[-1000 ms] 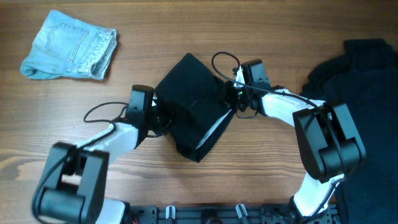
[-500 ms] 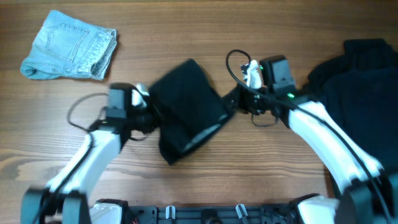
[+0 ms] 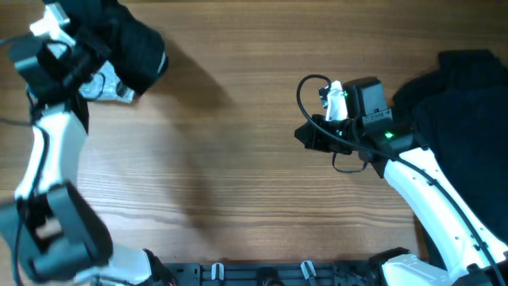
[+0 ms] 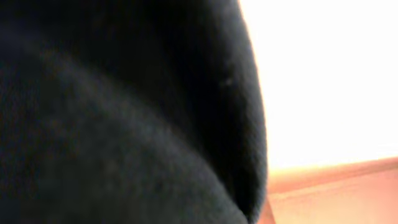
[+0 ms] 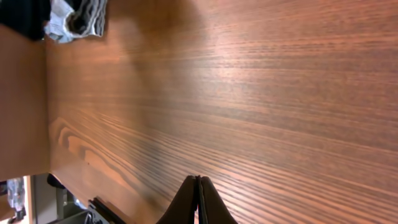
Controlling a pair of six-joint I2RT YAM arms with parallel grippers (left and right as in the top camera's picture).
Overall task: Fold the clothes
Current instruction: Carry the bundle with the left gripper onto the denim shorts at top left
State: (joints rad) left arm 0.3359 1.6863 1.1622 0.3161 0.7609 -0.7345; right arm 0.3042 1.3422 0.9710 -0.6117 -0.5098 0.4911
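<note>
Far left, the left gripper (image 3: 89, 57) is clamped tight on the black bundle (image 3: 133, 44) at the table's back corner. It sits right over a scrap of denim (image 3: 107, 86) peeking out below, and nothing blocks the way down, so I'd guess it lands there. Bare table (image 3: 222, 175) in the middle. The right gripper (image 5: 199, 198) is pinched closed, empty, with the black heap (image 3: 460, 103) just to its right, plainly that arm's job.

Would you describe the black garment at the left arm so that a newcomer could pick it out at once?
On the wooden table, look to the far-left corner, where the left gripper is shut on a compact black garment. Unlike the larger black heap lying loose at the right edge, this one is a small bundle.
</note>
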